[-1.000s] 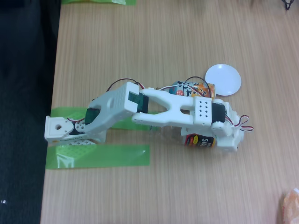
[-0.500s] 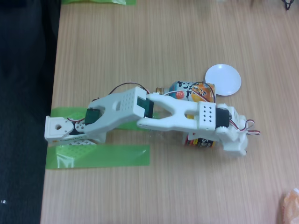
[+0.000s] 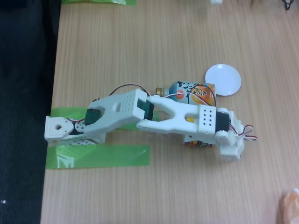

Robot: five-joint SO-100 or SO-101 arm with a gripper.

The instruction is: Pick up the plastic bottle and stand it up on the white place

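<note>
The plastic bottle (image 3: 198,143) lies on its side under my forearm in the fixed view. Only a sliver of its dark red-and-yellow label shows below the arm. My white gripper (image 3: 230,148) hangs over the bottle's right end, pointing down, and its own housing hides the fingers. Whether it is open or shut on the bottle cannot be told. The white place (image 3: 223,80), a small round dish, sits on the wooden table straight up from the gripper with nothing on it.
A shorter orange-and-blue bottle-can (image 3: 190,90) with a gold cap lies just above my arm, almost touching the dish. Green tape strips (image 3: 100,156) hold my base (image 3: 58,128) near the table's left edge. An orange object (image 3: 290,205) sits at the bottom right corner.
My arm has stretched further right and the wrist has dropped lower over the plastic bottle, covering more of its label. The bottle, bottle-can and dish have stayed in place.
</note>
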